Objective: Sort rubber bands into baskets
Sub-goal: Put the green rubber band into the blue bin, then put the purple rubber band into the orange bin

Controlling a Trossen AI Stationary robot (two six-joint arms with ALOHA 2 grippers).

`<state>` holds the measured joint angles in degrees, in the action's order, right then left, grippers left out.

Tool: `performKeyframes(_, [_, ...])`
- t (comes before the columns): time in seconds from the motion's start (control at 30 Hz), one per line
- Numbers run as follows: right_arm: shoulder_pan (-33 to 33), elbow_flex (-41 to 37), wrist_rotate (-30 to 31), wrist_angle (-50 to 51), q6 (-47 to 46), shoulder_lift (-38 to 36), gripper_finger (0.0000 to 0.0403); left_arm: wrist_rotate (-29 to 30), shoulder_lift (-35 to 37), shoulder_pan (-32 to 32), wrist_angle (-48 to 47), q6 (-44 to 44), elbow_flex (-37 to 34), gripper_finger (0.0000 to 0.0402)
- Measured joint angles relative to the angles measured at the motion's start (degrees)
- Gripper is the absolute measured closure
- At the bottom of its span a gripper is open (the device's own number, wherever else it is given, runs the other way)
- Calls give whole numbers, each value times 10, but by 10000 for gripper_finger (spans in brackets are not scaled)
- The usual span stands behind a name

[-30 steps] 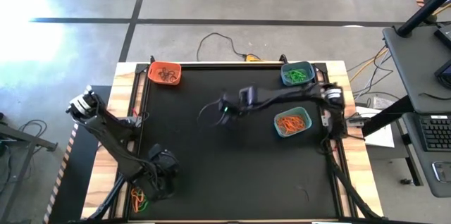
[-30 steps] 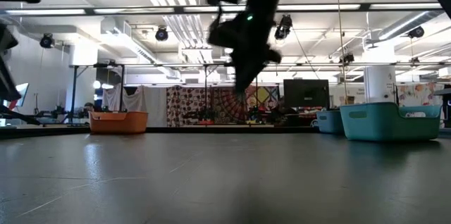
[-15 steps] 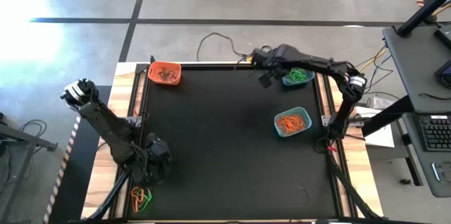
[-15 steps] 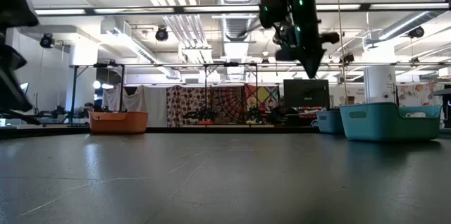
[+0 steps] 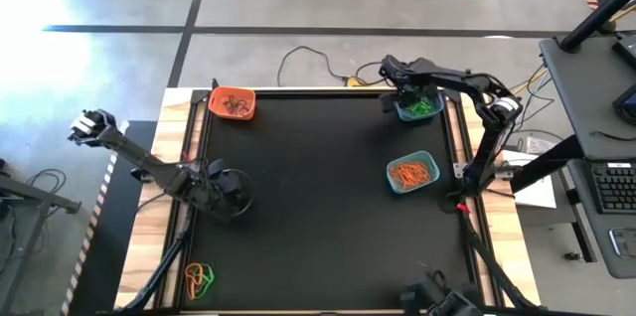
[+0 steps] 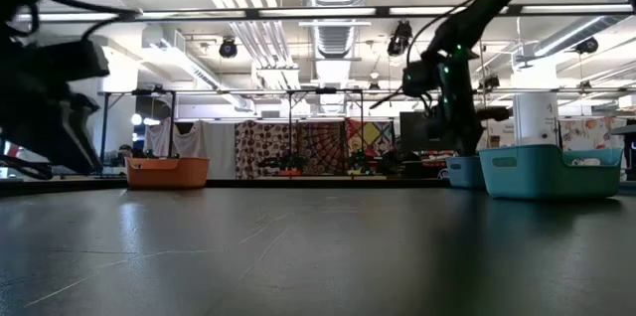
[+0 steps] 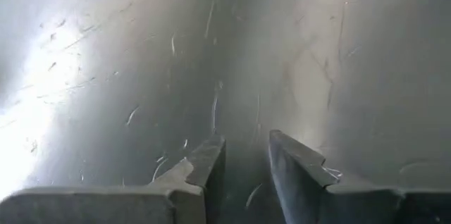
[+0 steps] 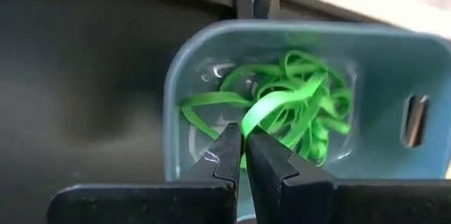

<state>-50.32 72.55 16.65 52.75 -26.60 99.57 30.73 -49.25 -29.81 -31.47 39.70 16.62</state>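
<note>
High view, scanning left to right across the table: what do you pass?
Loose rubber bands → left gripper and orange basket, about level → blue basket with orange bands, teal basket with green bands under the right gripper.

Two slim dark jointed arms

Scuffed shiny black table [image 5: 318, 207], seemingly glossy plastic baskets [image 5: 232, 103].

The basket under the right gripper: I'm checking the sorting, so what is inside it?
The teal basket holds only green rubber bands. The right gripper, fingers shut on one green band, hides part of its floor; nothing of another colour shows.
</note>
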Motion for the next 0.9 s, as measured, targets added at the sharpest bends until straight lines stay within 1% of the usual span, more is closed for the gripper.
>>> performKeyframes(0.07, [-5,-15,-4,-2,-13,0,385,-11,4,21,28,-26,-8,314])
performKeyframes(0.13, [-7,-18,-5,2,-19,-1,371,-13,5,28,49,-28,-14,319])
performKeyframes(0.23, [-6,-12,-6,1,-20,-10,332,-20,-6,28,62,-27,-16,323])
performKeyframes(0.43, [-6,22,0,30,-35,-22,241,-74,-16,27,65,-28,-8,323])
performKeyframes(0.5, [2,37,6,53,-37,-33,223,-97,-15,27,56,-29,1,323])
performKeyframes(0.57, [23,50,20,80,-51,-51,216,-115,-15,26,48,-26,9,323])
performKeyframes(0.67, [87,57,28,101,-72,-94,220,-124,-17,18,50,-7,23,323])
performKeyframes(0.73, [144,56,26,114,-102,-125,227,-123,-18,9,50,-4,31,323])
performKeyframes(0.83, [257,48,4,129,-177,-169,239,-124,-18,-1,51,-5,46,323])
performKeyframes(0.9, [354,42,-6,128,-237,-191,247,-133,-17,-6,48,-19,57,323])
